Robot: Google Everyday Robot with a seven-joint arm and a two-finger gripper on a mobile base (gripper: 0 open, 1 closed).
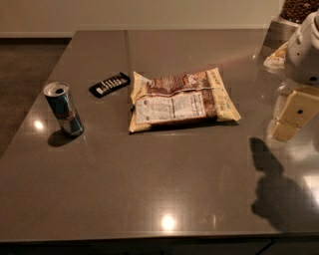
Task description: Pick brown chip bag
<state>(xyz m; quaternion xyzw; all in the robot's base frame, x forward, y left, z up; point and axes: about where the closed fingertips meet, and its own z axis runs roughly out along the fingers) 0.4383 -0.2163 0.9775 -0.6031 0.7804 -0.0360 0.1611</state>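
The brown chip bag [180, 99] lies flat in the middle of the dark table [149, 179], brown and cream-yellow, with its white label panel facing up. My gripper [292, 115] shows at the right edge as cream-yellow parts under a white arm housing [305, 50]. It hangs above the table to the right of the bag and does not touch it. Its shadow [279, 191] falls on the table at the front right.
A blue-silver drink can [63, 109] stands upright at the left. A small black remote-like bar [109, 84] lies just left of the bag's far corner. A container of dark contents [299, 9] stands at the far right corner. The table's front edge runs along the bottom.
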